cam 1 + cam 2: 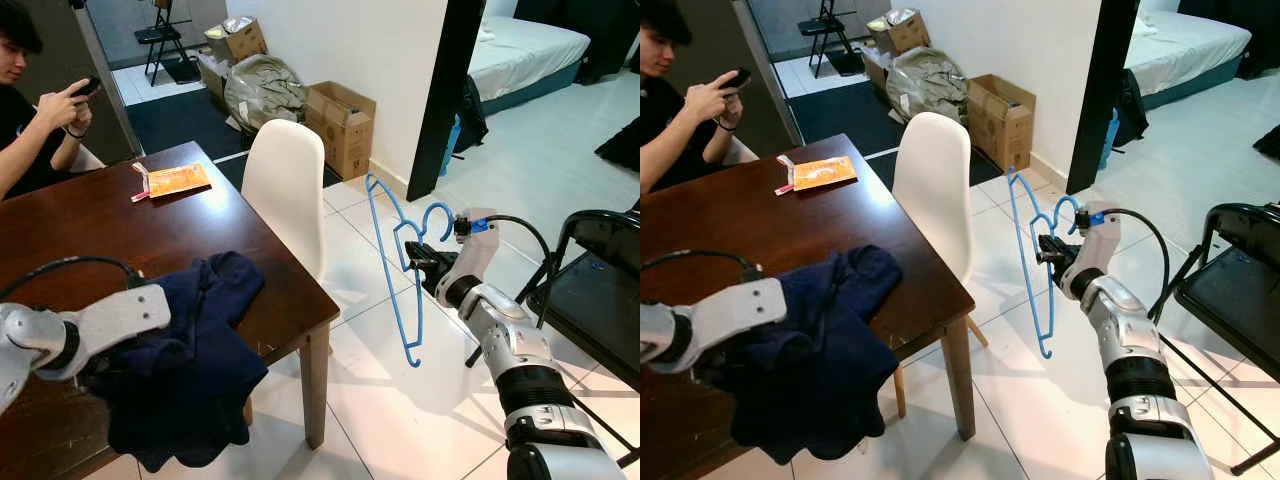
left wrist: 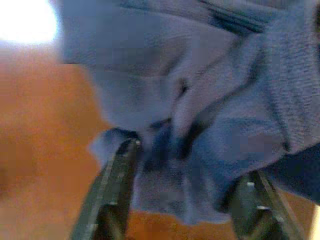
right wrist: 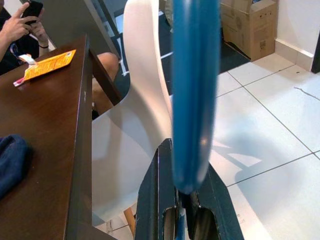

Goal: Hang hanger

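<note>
Blue hanger [image 1: 398, 262] clamped in right gripper [image 1: 424, 262]; left gripper [image 2: 185, 200] straddles navy garment [image 1: 190, 370].

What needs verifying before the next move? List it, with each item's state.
1. Right gripper shut on the blue hanger: ok, the fingers clamp it in the right wrist view.
2. Hanger free of obstacles: ok, it hangs over the tiled floor, apart from the white chair.
3. Left gripper at the dark blue garment: ok, open fingers straddle a fold of the cloth.
4. Garment supported: not ok, much of it droops over the edge of the wooden table.
5. Garment opening lined up for the hanger: cannot tell, the cloth is bunched.
6. Person out of reach: ok, seated at the table's far side.
</note>
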Controlling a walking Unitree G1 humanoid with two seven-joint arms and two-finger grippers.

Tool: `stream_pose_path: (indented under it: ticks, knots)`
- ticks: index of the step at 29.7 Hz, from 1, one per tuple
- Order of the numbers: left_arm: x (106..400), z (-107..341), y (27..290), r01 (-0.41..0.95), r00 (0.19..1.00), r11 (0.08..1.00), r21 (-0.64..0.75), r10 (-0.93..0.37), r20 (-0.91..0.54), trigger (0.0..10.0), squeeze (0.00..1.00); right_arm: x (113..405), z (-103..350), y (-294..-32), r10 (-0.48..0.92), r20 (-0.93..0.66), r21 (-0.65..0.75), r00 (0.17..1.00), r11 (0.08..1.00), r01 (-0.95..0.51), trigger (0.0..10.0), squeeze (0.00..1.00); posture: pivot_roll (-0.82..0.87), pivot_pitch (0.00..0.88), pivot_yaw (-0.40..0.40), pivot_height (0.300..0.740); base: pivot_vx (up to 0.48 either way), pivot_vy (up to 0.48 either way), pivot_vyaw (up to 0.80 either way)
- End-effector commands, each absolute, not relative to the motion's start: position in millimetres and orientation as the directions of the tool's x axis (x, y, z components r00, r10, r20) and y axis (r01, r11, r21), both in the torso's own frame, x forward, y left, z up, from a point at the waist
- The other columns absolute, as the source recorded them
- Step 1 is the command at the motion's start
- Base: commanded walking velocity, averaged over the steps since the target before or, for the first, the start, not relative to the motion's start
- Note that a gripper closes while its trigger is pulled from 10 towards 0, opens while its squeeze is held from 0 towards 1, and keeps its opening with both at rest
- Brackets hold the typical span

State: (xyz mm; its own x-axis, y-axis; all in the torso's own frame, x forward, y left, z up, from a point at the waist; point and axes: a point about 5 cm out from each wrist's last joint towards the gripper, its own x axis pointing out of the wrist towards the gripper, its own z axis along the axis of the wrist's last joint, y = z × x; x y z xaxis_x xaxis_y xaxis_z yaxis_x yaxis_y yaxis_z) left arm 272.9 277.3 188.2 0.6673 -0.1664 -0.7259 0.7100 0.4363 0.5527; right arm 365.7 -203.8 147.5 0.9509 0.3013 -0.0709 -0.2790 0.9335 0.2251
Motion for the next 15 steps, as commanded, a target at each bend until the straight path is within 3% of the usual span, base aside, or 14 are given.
stream_pose_path:
  ticks: [1, 2, 4, 5, 6, 9, 15]
  knots:
    - [273, 199, 284, 0.683, 0.691, 0.438, 0.585, -0.128, -0.711, 10.0, 1.0, 366, 144, -202, 0.31, -0.086, 0.234, 0.947, 0.93, -0.283, 10.0, 0.0, 0.02, 0.086, 0.034, 0.74, 0.0, 0.0, 0.0]
    - [273, 199, 284, 0.683, 0.691, 0.438, 0.585, -0.128, -0.711, 10.0, 1.0, 366, 144, -202, 0.31, -0.086, 0.234, 0.947, 0.93, -0.283, 10.0, 0.0, 0.02, 0.086, 0.034, 0.74, 0.0, 0.0, 0.0]
    - [268, 212, 254, 0.753, 0.646, 0.441, 0.489, -0.353, -0.676, 10.0, 1.0, 366, 144, -201, 0.313, -0.088, 0.233, 0.946, 0.93, -0.286, 10.0, 0.0, 0.03, 0.076, 0.037, 0.74, 0.0, 0.0, 0.0]
    - [260, 212, 242, 0.809, 0.58, 0.409, 0.422, -0.438, -0.686, 10.0, 1.0, 366, 144, -201, 0.314, -0.088, 0.233, 0.945, 0.929, -0.286, 10.0, 0.0, 0.03, 0.074, 0.039, 0.74, 0.0, 0.0, 0.0]
    - [260, 212, 242, 0.809, 0.58, 0.409, 0.422, -0.438, -0.686, 10.0, 1.0, 366, 144, -201, 0.314, -0.088, 0.233, 0.945, 0.929, -0.286, 10.0, 0.0, 0.03, 0.074, 0.039, 0.74, 0.0, 0.0, 0.0]
    - [247, 203, 231, 0.879, 0.467, 0.352, 0.321, -0.506, -0.725, 10.0, 1.0, 366, 143, -200, 0.314, -0.088, 0.234, 0.945, 0.929, -0.287, 10.0, 0.0, 0.02, 0.072, 0.041, 0.74, 0.0, 0.0, 0.0]
    - [244, 192, 229, 0.896, 0.425, 0.355, 0.267, -0.508, -0.749, 10.0, 1.0, 365, 143, -200, 0.312, -0.088, 0.235, 0.946, 0.929, -0.285, 10.0, 0.0, 0.02, 0.073, 0.04, 0.74, 0.0, 0.0, 0.0]
